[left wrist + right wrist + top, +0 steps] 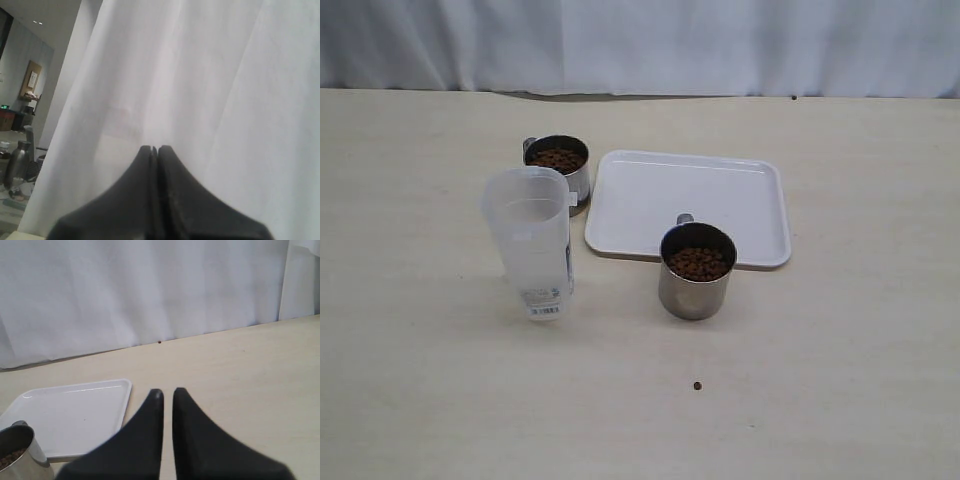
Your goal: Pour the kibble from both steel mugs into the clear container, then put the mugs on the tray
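1. Left wrist view: the left jaws are clenched tip to tip with nothing between them. Behind them hangs a white curtain (210, 80). Past its edge is a dim, blurred room, where a dark bottle-like shape (17, 162) is hard to make out.
2. Right wrist view: the right jaws are parted by a narrow slit and grasp nothing, above the pale worktop (240, 370). Just beyond them lies the tray (75, 410), bare and white. Beside it, one steel mug (20, 455) is cut off by the picture's edge, with a little kibble (11, 458) showing inside.
3. Exterior view: the near mug (696, 270) stands on the worktop at the tray's front rim and hides part of it. Whether they touch I cannot tell.
4. The far mug (560, 170) stands just beside the tray's left edge, partly hidden behind the clear container (530, 240). Both mugs hold kibble.
5. The clear container stands upright. Its contents are hard to judge through the frosted wall.
6. One stray pellet (698, 386) lies apart on the worktop, in front of the near mug.
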You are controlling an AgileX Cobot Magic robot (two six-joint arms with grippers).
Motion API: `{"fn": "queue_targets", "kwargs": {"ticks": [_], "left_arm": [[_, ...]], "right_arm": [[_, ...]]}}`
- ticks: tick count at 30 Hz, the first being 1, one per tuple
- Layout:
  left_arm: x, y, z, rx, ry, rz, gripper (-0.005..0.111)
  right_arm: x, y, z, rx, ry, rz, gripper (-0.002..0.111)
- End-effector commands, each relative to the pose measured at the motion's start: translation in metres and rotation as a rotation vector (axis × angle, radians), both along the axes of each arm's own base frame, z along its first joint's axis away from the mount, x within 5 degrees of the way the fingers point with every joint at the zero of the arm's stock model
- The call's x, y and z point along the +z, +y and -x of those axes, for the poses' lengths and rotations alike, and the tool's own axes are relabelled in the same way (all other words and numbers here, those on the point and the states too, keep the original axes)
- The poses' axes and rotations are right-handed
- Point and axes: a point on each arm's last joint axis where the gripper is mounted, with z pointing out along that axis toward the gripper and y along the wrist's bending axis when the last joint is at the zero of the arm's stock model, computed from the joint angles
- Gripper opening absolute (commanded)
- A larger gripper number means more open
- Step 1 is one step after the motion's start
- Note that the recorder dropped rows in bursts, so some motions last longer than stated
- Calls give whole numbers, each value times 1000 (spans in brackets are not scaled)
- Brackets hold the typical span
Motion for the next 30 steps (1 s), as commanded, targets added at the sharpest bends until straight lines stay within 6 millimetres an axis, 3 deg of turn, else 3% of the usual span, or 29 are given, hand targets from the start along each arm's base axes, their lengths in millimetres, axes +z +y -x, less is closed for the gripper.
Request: {"fn": "queue_targets", "kwargs": {"ticks": [1,5,10,18,21,24,30], "left_arm": [[2,0,1,6,-33,-13,0],[7,2,2,19,-90,-6,0],[8,2,-22,49,24,-42,0],[41,-3,-106,92,273,-232,0],[45,-2,-136,100,343,-190,0],[38,3,-165,114,441,-204,0],[-5,17,-213,67,664,-337,0]], "right_arm": [[0,0,0,4,-3,0,5],[0,0,0,4,-3,0,5],[0,0,0,4,-3,0,5],[0,0,0,4,-3,0,5],[0,0,0,4,-3,0,5],[0,0,0,4,-3,0,5],[0,0,0,4,-3,0,5]]}}
